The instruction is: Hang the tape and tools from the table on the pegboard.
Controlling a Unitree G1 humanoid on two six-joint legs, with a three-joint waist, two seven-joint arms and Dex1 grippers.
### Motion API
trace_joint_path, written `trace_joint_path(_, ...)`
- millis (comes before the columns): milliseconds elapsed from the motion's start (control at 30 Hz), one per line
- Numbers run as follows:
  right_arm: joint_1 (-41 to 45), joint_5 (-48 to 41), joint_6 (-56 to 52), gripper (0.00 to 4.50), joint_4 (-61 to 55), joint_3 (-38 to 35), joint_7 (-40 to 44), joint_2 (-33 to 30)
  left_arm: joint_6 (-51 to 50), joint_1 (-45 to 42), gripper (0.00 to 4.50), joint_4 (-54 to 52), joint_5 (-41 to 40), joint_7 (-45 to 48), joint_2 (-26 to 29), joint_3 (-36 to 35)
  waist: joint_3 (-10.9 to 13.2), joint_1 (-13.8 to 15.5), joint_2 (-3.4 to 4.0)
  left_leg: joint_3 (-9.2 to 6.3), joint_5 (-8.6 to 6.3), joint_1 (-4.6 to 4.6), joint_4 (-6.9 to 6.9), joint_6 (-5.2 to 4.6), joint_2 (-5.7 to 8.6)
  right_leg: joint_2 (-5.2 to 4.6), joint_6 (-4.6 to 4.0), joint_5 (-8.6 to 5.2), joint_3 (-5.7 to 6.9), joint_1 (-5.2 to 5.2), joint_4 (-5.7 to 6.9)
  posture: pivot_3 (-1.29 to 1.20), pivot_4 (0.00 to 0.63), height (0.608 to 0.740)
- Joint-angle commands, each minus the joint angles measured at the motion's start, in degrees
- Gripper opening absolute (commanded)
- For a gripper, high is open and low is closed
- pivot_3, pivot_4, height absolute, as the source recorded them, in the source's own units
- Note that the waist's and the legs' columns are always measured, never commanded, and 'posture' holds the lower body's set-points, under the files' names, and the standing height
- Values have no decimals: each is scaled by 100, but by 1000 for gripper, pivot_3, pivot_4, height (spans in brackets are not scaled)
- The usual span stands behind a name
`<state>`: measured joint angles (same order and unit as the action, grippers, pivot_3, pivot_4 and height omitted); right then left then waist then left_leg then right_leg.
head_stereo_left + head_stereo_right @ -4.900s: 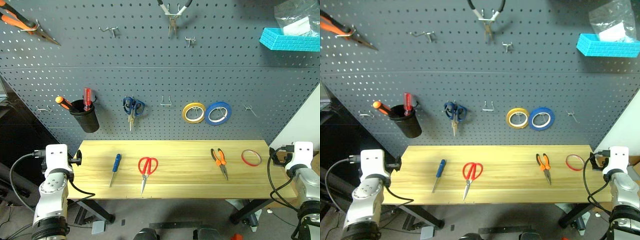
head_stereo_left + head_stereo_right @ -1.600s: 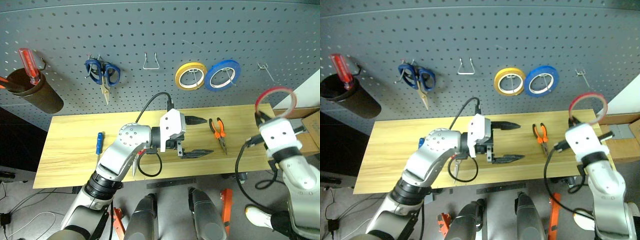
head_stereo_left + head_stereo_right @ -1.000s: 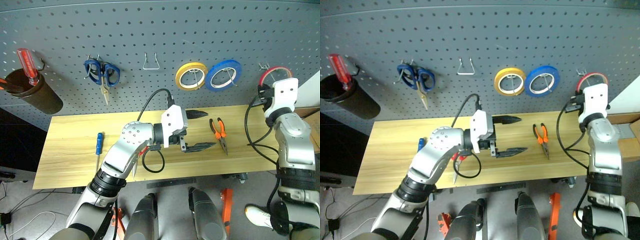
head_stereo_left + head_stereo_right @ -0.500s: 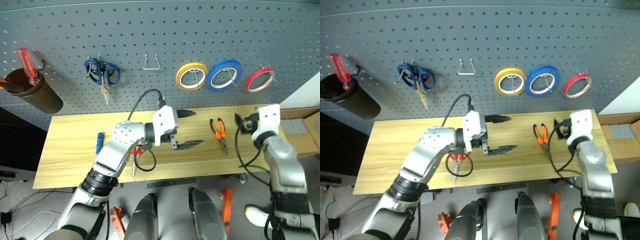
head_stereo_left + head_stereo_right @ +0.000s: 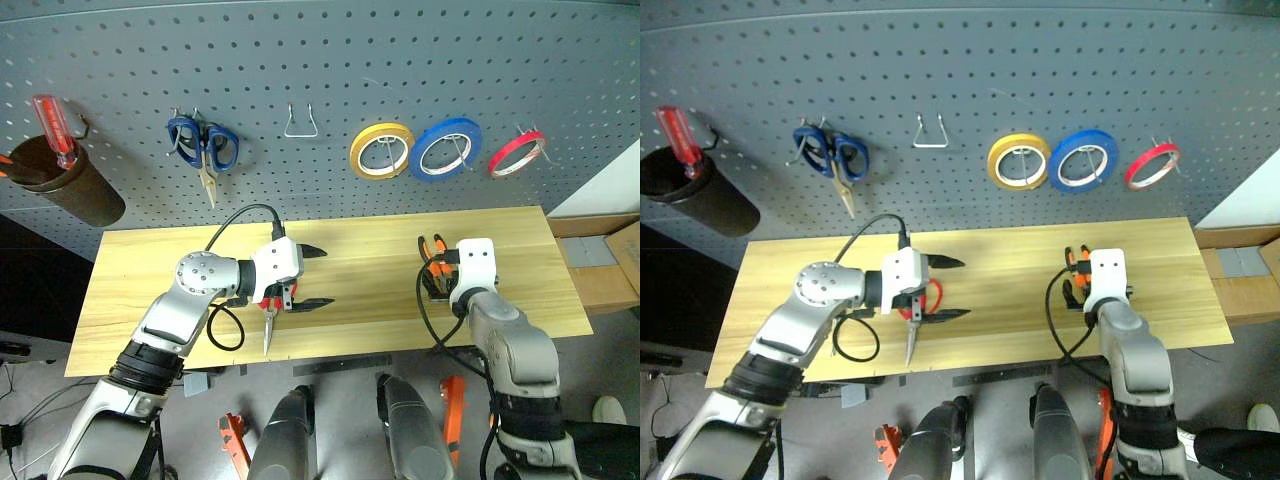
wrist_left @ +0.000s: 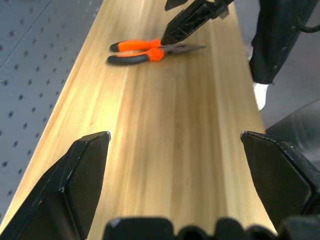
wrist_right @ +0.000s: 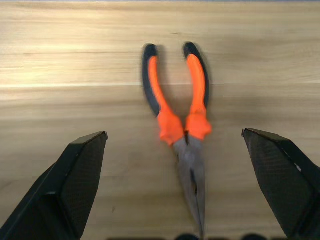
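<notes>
Our right tool [image 7: 175, 192] stands wide open and empty, its two black fingers spread on either side of the orange-and-black pliers [image 7: 178, 120], which lie flat on the wooden bench [image 5: 380, 250] with their handles pointing toward the pegboard [image 5: 330, 90] and their nose toward us. A second ago this tool was up at the board with the red tape; now the red tape [image 5: 517, 153] hangs on a hook at the far right of the row, just beside the blue roll [image 5: 449, 149] and the yellow roll [image 5: 381, 150], and the tool has dropped to the pliers. So we judge the tape step done and the pliers next. Our left tool [image 5: 310, 276] is also wide open and holds nothing; it has drawn back from mid-bench toward the left and now hovers beside the red-handled scissors [image 5: 920, 318], whose handles and blade tip peek out from behind its white housing. We cannot tell whether it touches them. The small blue screwdriver is hidden behind the left arm. Higher on the board, an empty wire hook [image 5: 301, 124] waits between the blue-handled scissors [image 5: 206, 150] and the yellow roll, and a black cup [image 5: 63, 190] with a red-handled screwdriver [image 5: 54, 126] hangs at the far left.
</notes>
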<state>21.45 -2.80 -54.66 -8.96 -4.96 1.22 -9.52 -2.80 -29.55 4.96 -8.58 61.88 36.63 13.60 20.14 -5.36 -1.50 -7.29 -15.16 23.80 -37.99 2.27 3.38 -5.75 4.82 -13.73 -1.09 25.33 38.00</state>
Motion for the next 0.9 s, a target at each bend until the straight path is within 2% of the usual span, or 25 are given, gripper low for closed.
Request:
trace_joint_path(33,311,23,330,4484,652,-79,41,-85,162,-68,4500,-26,34,2,-17,-125,0,-13,-1,5,1,4,-1,2,1,0,0,0,1,4,-1,-151,357,740)
trace_joint_path(333,1186,-23,1055,4484,2518,-110,94,-129,119,-70,4500,-45,89,-21,-74,-151,0,-72,-1,19,1,8,1,2,0,-5,0,0,2,10,1,-139,355,740)
trace_joint_path(667,1636,-55,1207,4484,3596,-103,280,-231,112,-45,4500,-51,122,-84,-127,-142,-3,-107,-4,20,1,7,-4,2,-1,-6,-1,1,3,9,5,-136,346,740)
trace_joint_path(867,1732,-233,1012,2677,3884,-352,197,-230,127,8,4500,-70,131,-138,-137,-144,-6,-105,-6,17,1,5,-9,1,-2,-6,-1,2,4,5,8,-137,339,740)
trace_joint_path(900,1739,-239,1002,2656,3905,-363,201,-237,128,21,4500,-77,129,-145,-134,-148,-8,-104,-8,17,1,5,-9,1,-2,-6,-1,2,4,5,8,-137,339,740)
